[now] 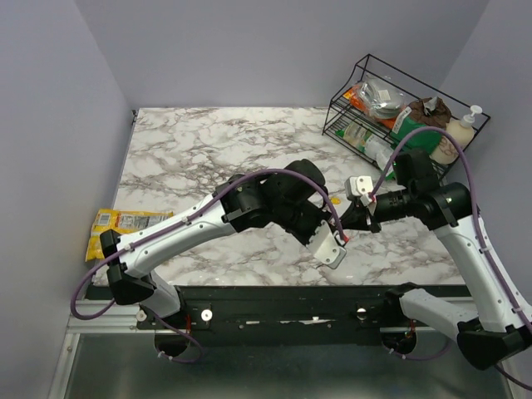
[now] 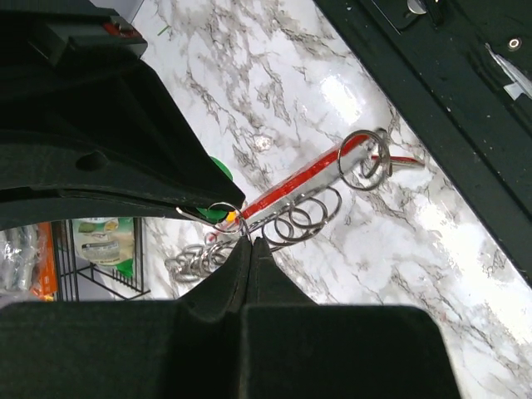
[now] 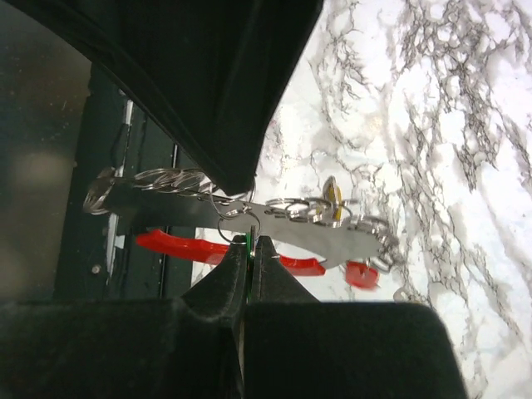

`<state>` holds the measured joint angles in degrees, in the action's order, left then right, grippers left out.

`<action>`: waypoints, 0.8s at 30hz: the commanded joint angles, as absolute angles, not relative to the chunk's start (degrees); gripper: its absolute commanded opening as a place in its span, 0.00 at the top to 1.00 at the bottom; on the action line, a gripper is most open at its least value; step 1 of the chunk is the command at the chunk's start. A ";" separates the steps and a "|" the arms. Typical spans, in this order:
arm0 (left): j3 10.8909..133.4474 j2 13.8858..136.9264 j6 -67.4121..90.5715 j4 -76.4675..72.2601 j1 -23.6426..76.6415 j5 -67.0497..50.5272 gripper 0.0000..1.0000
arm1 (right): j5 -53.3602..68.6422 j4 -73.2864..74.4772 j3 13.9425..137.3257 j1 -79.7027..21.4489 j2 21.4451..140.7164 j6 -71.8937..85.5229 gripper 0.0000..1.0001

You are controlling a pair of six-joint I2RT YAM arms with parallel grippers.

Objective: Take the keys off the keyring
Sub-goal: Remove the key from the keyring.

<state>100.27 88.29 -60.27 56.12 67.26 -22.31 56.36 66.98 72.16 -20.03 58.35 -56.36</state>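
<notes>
The keyring (image 2: 299,179), a red and grey curved clip, hangs above the marble between my two grippers. Several bare split rings (image 2: 312,212) are strung along it. My left gripper (image 2: 250,239) is shut on a thin wire ring at the clip's end. My right gripper (image 3: 253,241) is shut on the thin edge of a green key (image 3: 251,243), just under the grey metal part of the keyring (image 3: 332,233). A yellow key (image 3: 332,193) and a red key (image 3: 362,273) hang further along it. From above, both grippers (image 1: 341,239) (image 1: 356,223) meet near the table's front, hiding the clip.
A black wire basket (image 1: 399,108) full of groceries stands at the back right with a soap bottle (image 1: 465,125) beside it. A yellow snack packet (image 1: 125,224) lies at the table's left edge. The black front rail (image 1: 291,303) runs just below the grippers.
</notes>
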 commanded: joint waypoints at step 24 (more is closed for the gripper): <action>99.84 88.85 -55.82 56.08 67.85 -23.02 1.00 | 53.71 66.19 77.00 -20.92 57.06 -60.57 0.99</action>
<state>98.89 87.15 -60.34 54.04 67.26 -22.04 57.52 73.23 78.24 -20.18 61.43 -63.05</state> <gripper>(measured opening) 0.009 0.033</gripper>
